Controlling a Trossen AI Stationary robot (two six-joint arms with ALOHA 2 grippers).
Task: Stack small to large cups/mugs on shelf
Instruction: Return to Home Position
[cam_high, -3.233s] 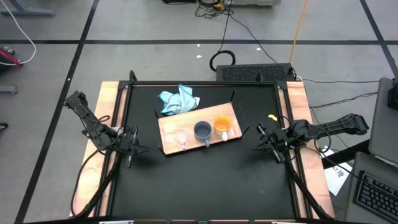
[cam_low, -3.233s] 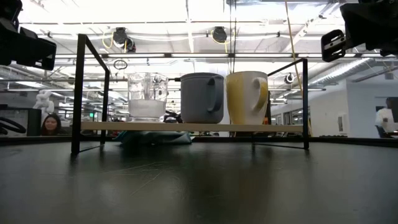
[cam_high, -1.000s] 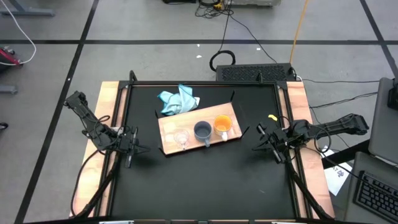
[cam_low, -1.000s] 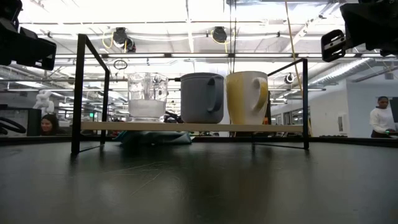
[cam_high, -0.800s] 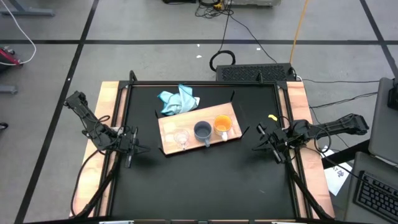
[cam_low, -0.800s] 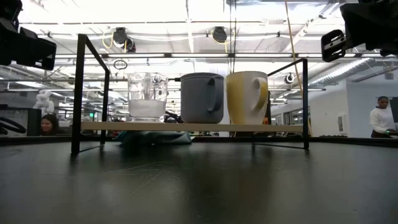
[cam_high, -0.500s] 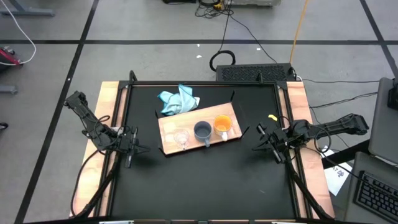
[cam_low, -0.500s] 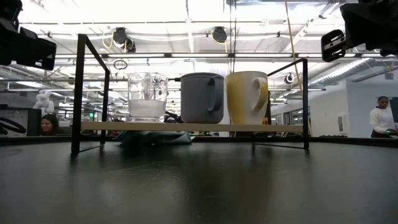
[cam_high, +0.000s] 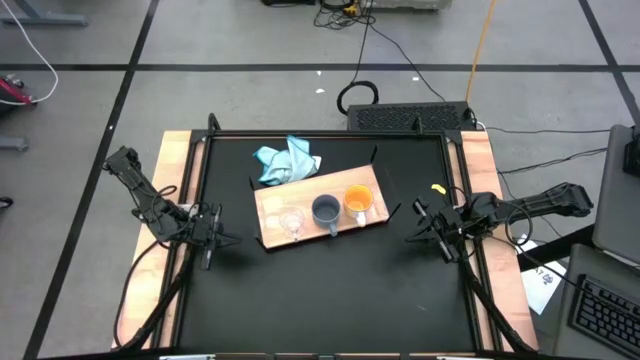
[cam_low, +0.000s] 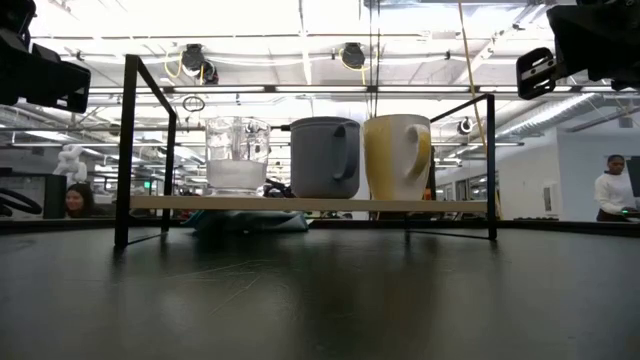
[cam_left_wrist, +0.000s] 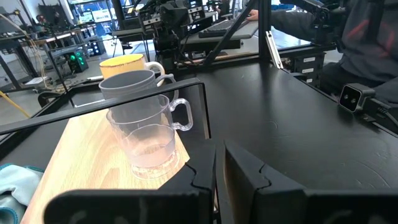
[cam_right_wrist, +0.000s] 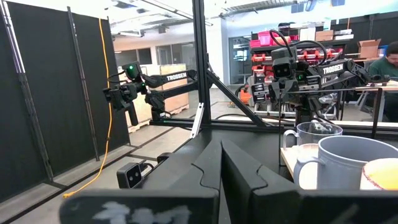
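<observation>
Cups: three, upright in one row on the shelf (cam_high: 300, 195), a light wooden board raised on black brackets near the middle of the black worktop (cam_high: 330, 295). The row runs from smallest at the left to largest at the right.

1. Left gripper (cam_high: 230, 239): positioned at the left edge of the worktop, well apart from the shelf, pointing toward it. In the left wrist view the fingers are closed to a narrow slit and hold nothing.
2. Cloth (cam_high: 288, 162): light blue, crumpled, lying on the worktop at the far left corner of the board.
3. Glass cup (cam_high: 291, 223): clear, smallest, at the left end of the row, near the left end of the board. It appears empty.
4. Grey-blue mug (cam_high: 325, 210): just beside the glass cup, at the middle of the row, handle turned toward the near edge of the worktop.
5. Orange mug (cam_high: 358, 201): largest, just beside the grey-blue mug, at the right end of the row, handle also turned toward the near edge. In the low view the two mugs appear to touch; the high view does not settle this.
6. Right gripper (cam_high: 408, 240): positioned at the right edge of the worktop, well apart from the shelf, pointing toward it. In the right wrist view the fingers are closed to a narrow slit and hold nothing.

Neither gripper is in contact with a cup or with the shelf
</observation>
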